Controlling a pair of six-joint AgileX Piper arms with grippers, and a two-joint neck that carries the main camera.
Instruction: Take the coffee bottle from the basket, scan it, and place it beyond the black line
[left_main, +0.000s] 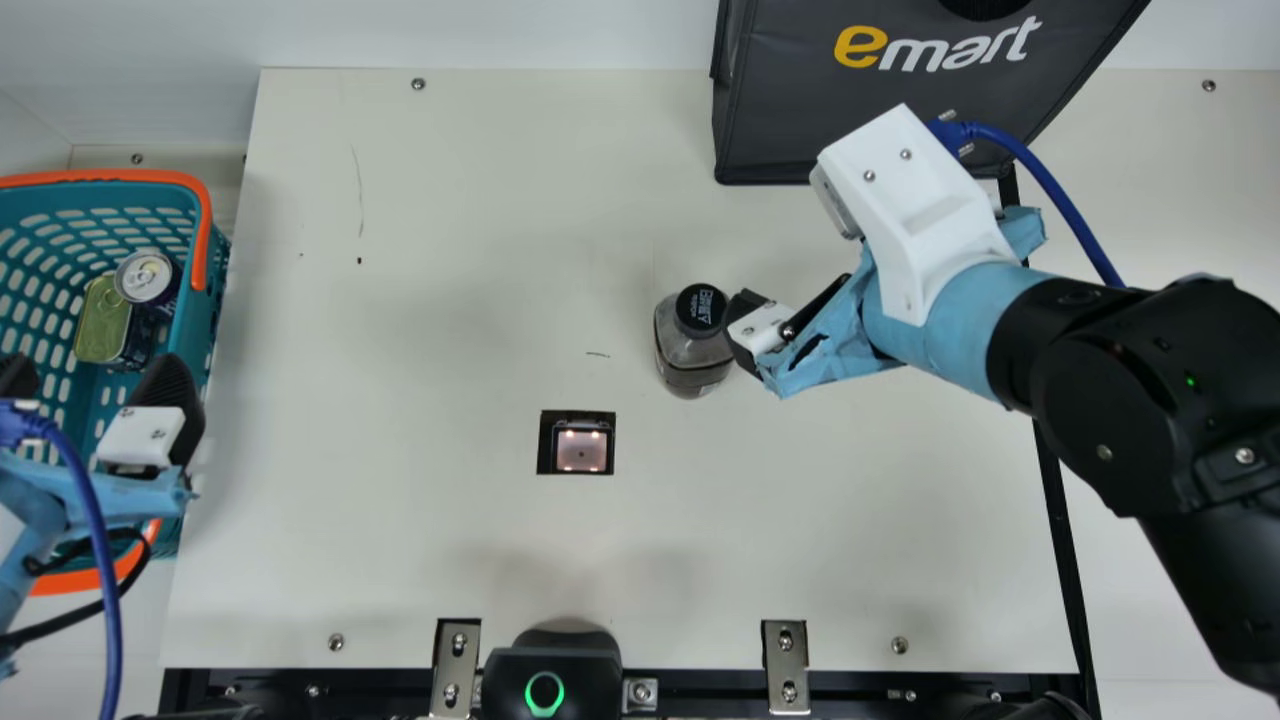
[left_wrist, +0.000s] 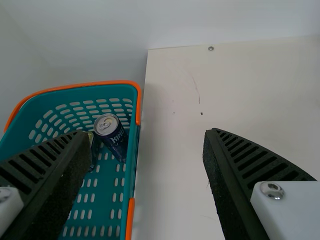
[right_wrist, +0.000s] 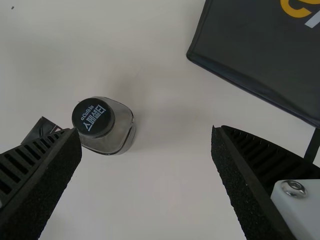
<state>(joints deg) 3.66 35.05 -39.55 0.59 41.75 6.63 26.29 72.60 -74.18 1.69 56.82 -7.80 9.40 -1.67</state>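
Observation:
The coffee bottle (left_main: 692, 350), clear with a black cap, stands upright on the table in the main view. Beside it in that view, to the right, is my right gripper (left_main: 748, 332); whether they touch I cannot tell. In the right wrist view the bottle (right_wrist: 119, 131) appears close to one finger of the wide open right gripper (right_wrist: 145, 132). My left gripper (left_main: 95, 390) is open over the basket (left_main: 205, 330); the left wrist view shows nothing between the fingers of that gripper (left_wrist: 145, 135). The scanner window (left_main: 582, 448) is set in the table. A black line (left_main: 1058, 530) runs down the right side.
Inside the basket are a dark can (left_main: 146, 277) and a green-topped tin (left_main: 102, 320). A dark shopping bag (left_main: 900, 110) stands at the back right, behind my right arm. A black device with a green ring (left_main: 545, 690) sits at the front edge.

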